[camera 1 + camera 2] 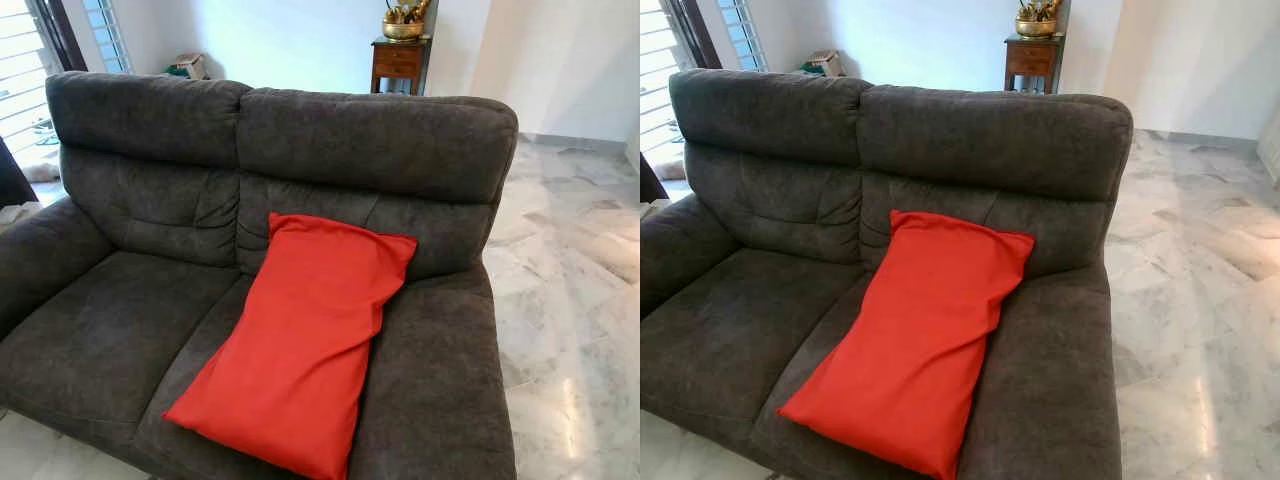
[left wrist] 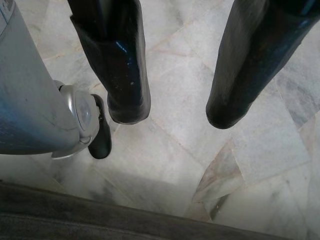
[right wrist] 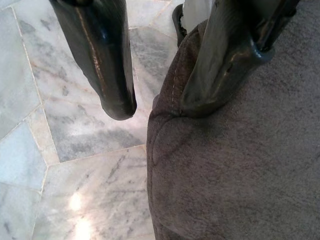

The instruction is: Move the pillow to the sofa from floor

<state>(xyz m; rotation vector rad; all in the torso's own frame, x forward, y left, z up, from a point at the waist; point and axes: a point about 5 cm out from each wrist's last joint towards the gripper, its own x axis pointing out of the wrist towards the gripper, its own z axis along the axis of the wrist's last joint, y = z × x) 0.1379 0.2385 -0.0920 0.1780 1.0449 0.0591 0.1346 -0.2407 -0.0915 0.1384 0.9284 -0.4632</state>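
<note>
The red pillow (image 1: 300, 345) lies slanted on the dark grey sofa (image 1: 120, 330), its top corner leaning on the backrest toward one o'clock, its lower end at the seat's front edge. The left gripper (image 2: 172, 107) hangs spread wide, holding nothing, above the marble floor (image 2: 175, 165). The right gripper (image 3: 157, 102) is likewise apart and empty, one finger seemingly touching the sofa's edge.
</note>
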